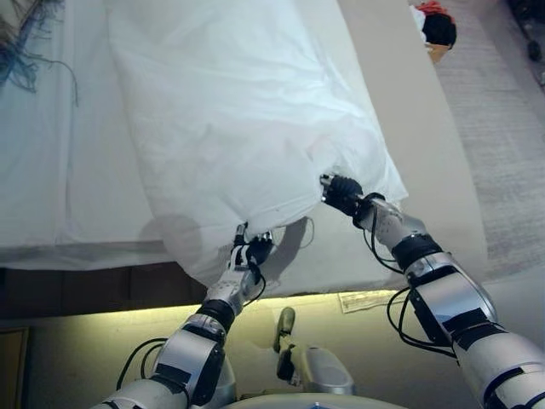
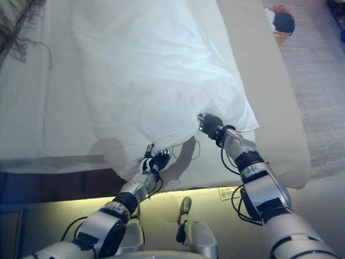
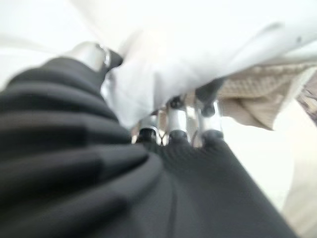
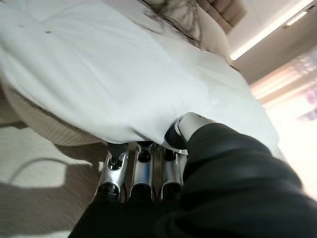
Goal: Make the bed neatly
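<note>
A white duvet [image 1: 247, 119] lies bunched over the bed [image 1: 443, 196], its near edge raised off the mattress. My left hand [image 1: 247, 254] is shut on the duvet's near edge at the bed's front; its wrist view shows its fingers [image 3: 176, 124] curled into the white cloth [image 3: 208, 44]. My right hand [image 1: 341, 192] is shut on the duvet's near right corner; its wrist view shows its fingers [image 4: 141, 171] curled under the cloth's edge [image 4: 94, 94]. The two hands hold the edge a short way apart.
A white sheet [image 1: 60, 179] covers the bed's left part. A dark fringed throw [image 1: 25, 43] lies at the far left corner. The beige mattress side [image 1: 417, 128] runs along the right, with grey carpet [image 1: 494, 128] and a dark and red object [image 1: 437, 25] beyond.
</note>
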Controlling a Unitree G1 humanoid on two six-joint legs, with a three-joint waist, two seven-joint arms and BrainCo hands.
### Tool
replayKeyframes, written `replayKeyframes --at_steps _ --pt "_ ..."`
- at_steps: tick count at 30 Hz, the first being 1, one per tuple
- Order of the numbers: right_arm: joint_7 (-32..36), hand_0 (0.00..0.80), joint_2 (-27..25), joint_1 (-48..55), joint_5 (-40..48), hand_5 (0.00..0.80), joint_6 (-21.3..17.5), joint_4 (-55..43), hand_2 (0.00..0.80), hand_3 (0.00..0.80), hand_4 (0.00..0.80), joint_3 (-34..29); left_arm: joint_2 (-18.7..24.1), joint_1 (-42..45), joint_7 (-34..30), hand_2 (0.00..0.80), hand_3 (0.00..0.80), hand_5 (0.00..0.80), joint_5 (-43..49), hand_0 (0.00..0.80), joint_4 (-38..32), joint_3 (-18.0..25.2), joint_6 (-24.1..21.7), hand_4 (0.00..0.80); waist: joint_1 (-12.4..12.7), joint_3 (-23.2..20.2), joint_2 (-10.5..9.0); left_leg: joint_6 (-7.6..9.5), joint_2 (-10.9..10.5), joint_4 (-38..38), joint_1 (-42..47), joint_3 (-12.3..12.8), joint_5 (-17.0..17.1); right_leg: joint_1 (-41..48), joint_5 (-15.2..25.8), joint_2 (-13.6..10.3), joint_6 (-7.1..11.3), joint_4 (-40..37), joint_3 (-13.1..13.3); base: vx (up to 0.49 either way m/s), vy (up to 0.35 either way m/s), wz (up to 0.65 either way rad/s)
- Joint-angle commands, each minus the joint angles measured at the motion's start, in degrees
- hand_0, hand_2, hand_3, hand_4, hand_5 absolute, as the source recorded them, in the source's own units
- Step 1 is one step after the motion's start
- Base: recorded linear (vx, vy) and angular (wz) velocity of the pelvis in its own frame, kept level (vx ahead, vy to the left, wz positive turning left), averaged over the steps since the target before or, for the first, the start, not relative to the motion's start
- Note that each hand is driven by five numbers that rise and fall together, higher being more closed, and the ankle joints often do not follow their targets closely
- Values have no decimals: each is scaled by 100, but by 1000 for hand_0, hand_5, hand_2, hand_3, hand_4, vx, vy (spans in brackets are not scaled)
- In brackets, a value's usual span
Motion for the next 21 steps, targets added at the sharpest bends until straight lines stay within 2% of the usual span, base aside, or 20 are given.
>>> replayKeyframes --at_steps 1,5,7,8,9,12,14,15,18,20,21 --pt "120 800 -1036 -487 45 800 -515 268 800 800 800 -318 1403 -108 -407 800 800 800 -319 800 774 951 -172 800 206 64 -165 13 65 -170 -166 -148 107 3 -438 -377 561 626 -92 -72 99 25" --pt "226 800 -1180 -522 -106 800 -600 563 800 800 800 -297 1995 -332 -531 800 800 800 -319 800 1057 1233 3 800 253 299 -97 -11 48 -17 -402 -186 95 -204 -481 -394 526 734 -126 -107 137 10" --pt "70 800 -1296 -541 -273 800 -601 718 800 800 800 -305 2223 -462 -538 800 800 800 -319 800 1082 1329 0 800 267 448 -61 -16 26 218 -648 -221 74 -376 -481 -428 508 833 -135 -168 173 11" --pt "-42 238 -1351 -564 -279 238 -628 807 238 238 238 -313 2342 -536 -511 800 800 800 -319 800 1070 1353 31 800 282 536 -37 -13 6 345 -795 -246 58 -481 -480 -451 504 897 -137 -201 175 11" --pt "-182 0 -1411 -586 -229 0 -597 917 0 0 0 -347 2460 -603 -488 800 800 800 -319 800 1046 1373 11 800 301 627 1 -4 -23 487 -935 -275 32 -590 -486 -483 501 980 -141 -220 188 12" --pt "-189 0 -1520 -631 -231 0 -439 1187 0 0 0 -484 2737 -819 -395 800 800 800 -318 800 979 1425 1 800 313 868 120 40 -173 930 -1366 -323 -85 -971 -497 -601 514 1228 -110 -234 236 5" --pt "-49 0 -1551 -605 -287 0 -191 1360 0 0 0 -504 2876 -956 -334 800 800 800 -294 800 1000 1469 22 800 299 989 216 98 -295 1171 -1604 -311 -176 -1224 -478 -729 557 1373 -56 -200 305 2" --pt "120 0 -1570 -530 -382 0 67 1466 0 0 0 -492 2939 -975 -296 800 800 800 -273 800 1018 1487 25 800 271 991 287 137 -365 1248 -1727 -298 -220 -1389 -447 -806 603 1431 7 -167 346 3" --pt "708 0 -1621 -321 -650 0 531 1812 0 0 0 -458 3110 -992 -268 800 800 800 -274 800 1124 1560 105 800 230 991 475 286 -540 1292 -1954 -204 -286 -1804 -322 -1064 781 1574 226 -162 359 -1" --pt "1087 0 -1580 -107 -853 0 818 2001 0 0 0 -498 3176 -921 -336 800 800 800 -280 800 1186 1629 142 800 221 991 605 366 -585 1359 -2121 -147 -316 -2115 -392 -1067 764 1966 381 -189 336 -8" --pt "1199 0 -1552 44 -945 0 875 2091 0 0 0 -504 3208 -882 -353 800 800 800 -289 800 1209 1672 164 800 235 991 685 417 -562 1449 -2247 -115 -307 -2335 -606 -1000 717 2470 386 -221 364 -7"
